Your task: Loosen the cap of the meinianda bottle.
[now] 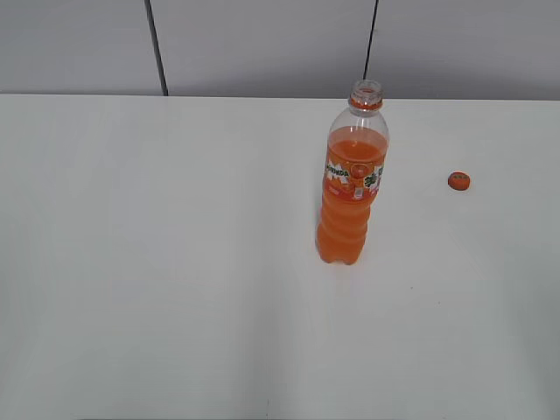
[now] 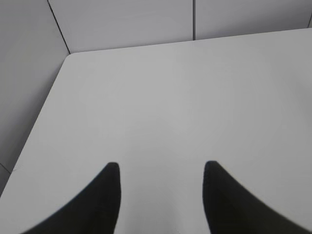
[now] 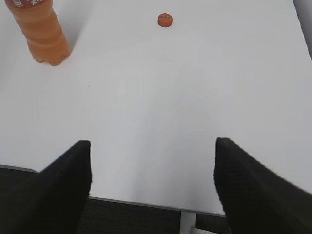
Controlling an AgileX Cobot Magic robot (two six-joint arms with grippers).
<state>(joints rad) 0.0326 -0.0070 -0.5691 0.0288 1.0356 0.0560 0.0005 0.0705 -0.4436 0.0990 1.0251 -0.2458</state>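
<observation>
Both end effectors, left (image 2: 161, 195) and right (image 3: 152, 185), I'm seeing hovering spread wide and empty above the table (image 1: 157, 262); cap (image 1: 459, 181) is lying off the meinianda bottle (image 1: 352, 188).

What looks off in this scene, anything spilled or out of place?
No spill shows. The one odd thing: the cap is off the meinianda bottle and lies alone on the table, to the bottle's right in the exterior view. The bottle stands upright with its neck open. Both sets of jaws are open, holding nothing.
</observation>
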